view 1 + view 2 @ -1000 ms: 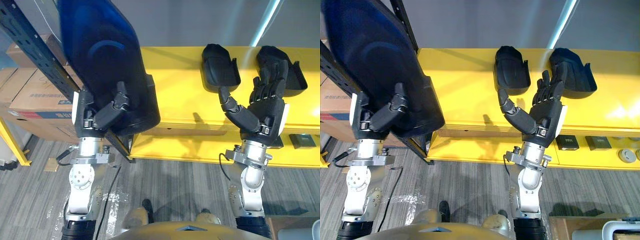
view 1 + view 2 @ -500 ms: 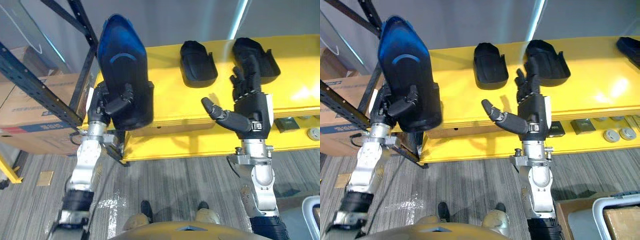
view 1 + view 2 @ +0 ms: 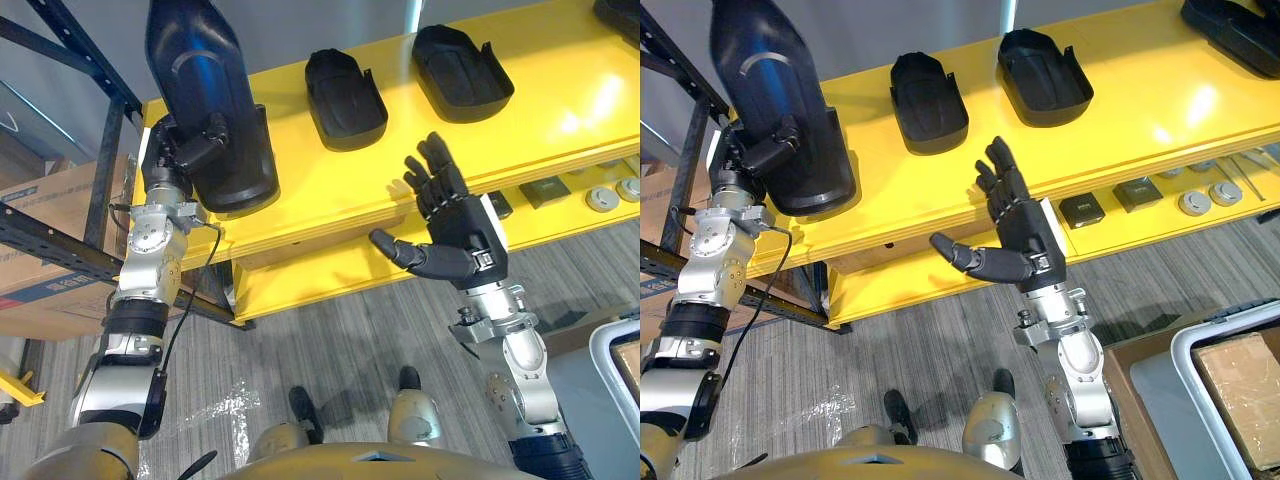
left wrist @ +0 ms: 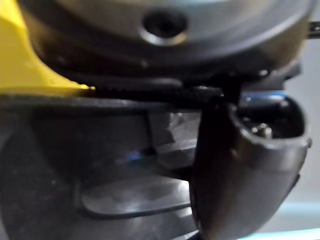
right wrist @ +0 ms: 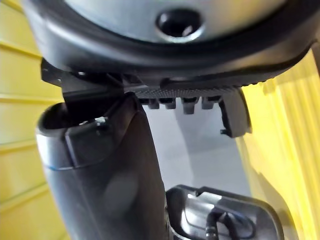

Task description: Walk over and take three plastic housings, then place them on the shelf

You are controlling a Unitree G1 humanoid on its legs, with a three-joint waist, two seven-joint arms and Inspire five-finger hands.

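Housing number one stands upright, clamped in the left hand's curled fingers over the table's left end, beside the rack. The right hand hovers empty, fingers spread. Three housings lie on the table. The placing step looks unfinished: next, lower the held housing onto the table and let go.

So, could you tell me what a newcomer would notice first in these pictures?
The left hand grips a big black housing upright at the yellow shelf's left end. The right hand is open, raised before the shelf, where three more housings lie.
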